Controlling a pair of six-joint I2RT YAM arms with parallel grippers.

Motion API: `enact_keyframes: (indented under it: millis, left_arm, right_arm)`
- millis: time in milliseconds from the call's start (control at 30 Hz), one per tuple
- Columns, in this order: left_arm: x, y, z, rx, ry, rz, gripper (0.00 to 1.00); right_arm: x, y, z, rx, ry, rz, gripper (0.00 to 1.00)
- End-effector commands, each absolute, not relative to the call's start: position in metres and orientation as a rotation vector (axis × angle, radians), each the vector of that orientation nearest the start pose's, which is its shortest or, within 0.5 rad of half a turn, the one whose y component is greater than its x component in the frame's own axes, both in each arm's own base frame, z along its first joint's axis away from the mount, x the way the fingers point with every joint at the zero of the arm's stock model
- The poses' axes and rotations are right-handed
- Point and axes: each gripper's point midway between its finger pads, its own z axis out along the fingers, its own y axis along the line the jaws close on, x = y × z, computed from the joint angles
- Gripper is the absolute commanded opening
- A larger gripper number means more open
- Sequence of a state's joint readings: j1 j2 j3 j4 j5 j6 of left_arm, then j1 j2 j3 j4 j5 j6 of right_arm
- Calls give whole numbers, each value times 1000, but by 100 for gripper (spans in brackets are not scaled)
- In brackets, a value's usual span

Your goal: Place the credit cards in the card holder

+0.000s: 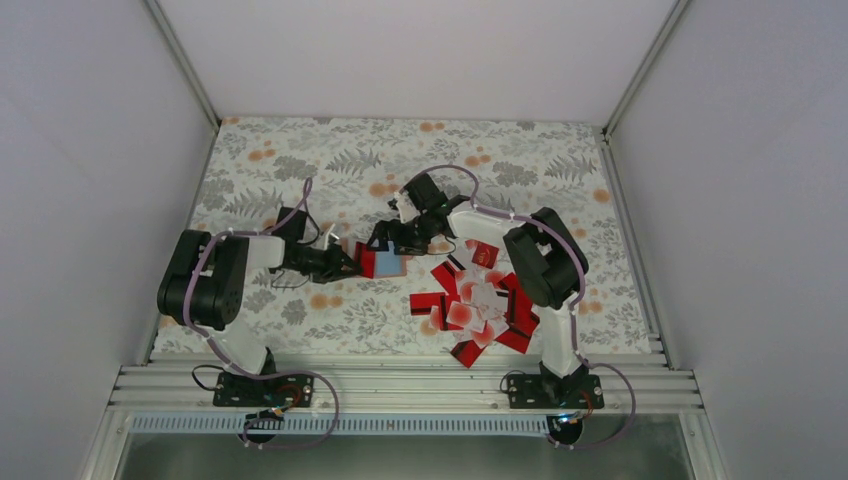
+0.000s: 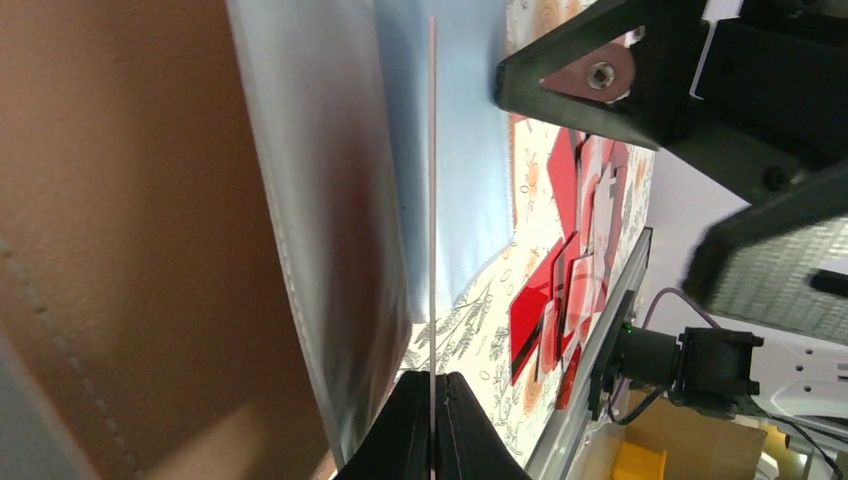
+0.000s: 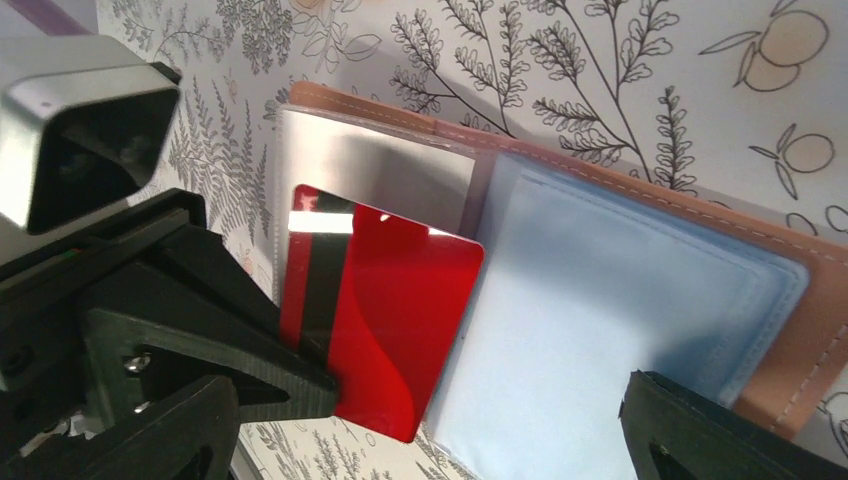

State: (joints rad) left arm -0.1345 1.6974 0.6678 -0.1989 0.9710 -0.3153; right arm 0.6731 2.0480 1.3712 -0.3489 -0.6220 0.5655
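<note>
From up top I see the table [image 1: 300, 170] under a pale cloth printed with grey ferns and orange fruit, filling the middle of the frame. Plain white walls [image 1: 90, 150] close it in at left, right and top, joined by slanting aluminium posts [image 1: 182, 62]. A ribbed aluminium rail [image 1: 400, 385] crosses the lower frame. The light is soft and even.

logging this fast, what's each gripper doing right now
Left gripper: shut on a red credit card.
Right gripper: open, over the card holder.
</note>
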Motion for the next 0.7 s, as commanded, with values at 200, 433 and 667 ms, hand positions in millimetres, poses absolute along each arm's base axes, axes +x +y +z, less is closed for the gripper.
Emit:
enact_keyframes:
  millis: [200,433,667]
  left_arm:
    - [272,-183,41,96,2640,-1521,2]
    - [272,-180,33,48,2681,-1482,2]
    - [269,-175,36,36,2710,-1429,2]
  right_arm:
    - [310,362,44,-407,2829,1161,96]
    - [310,358,44,-413,2827,1156,96]
    - [308,355,42,-424,2833,1153,96]
